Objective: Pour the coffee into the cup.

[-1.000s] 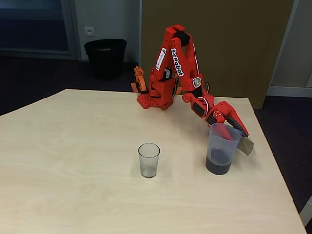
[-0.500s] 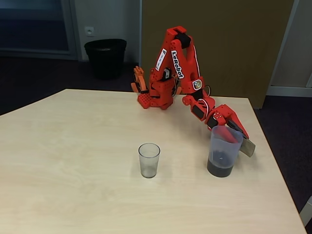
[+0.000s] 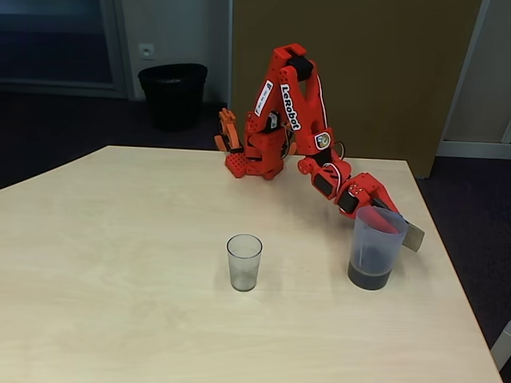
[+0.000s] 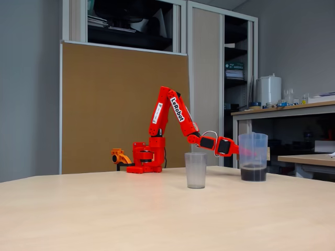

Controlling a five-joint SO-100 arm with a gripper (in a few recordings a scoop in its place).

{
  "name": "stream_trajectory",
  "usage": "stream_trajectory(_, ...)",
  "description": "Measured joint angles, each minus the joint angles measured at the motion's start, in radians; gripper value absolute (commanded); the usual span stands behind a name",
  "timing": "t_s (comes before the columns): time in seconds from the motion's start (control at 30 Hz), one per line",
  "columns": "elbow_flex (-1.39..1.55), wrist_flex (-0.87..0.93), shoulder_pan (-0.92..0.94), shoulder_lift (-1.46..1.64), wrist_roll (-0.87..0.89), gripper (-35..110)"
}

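The cup [image 3: 243, 262] is a small clear tumbler standing upright near the table's middle; it also shows in a fixed view [image 4: 196, 170]. To its right stands a taller bluish translucent pitcher [image 3: 374, 247] with a shallow layer of dark coffee [image 3: 370, 277] at the bottom, and its base looks to rest on the table. My red gripper [image 3: 390, 222] reaches in nearly level from the side to the pitcher's wall below the rim. One finger shows red through the wall and the other sits outside, so it is shut on the pitcher [image 4: 253, 157]. The fingertips are partly hidden by the plastic.
The light wooden table [image 3: 120, 263] has bare room left of and in front of the cup. The pitcher stands close to the table's right edge [image 3: 447, 263]. The arm's base [image 3: 255, 159] sits at the back edge. A black bin [image 3: 172, 94] stands on the floor behind.
The gripper and the pitcher have shifted together to the right and slightly toward the front edge. The cup has stayed in place.
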Motion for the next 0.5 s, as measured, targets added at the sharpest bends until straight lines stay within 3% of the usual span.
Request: stream_trajectory(0.5, -0.031, 0.089, 0.051, 0.006, 0.011, 0)
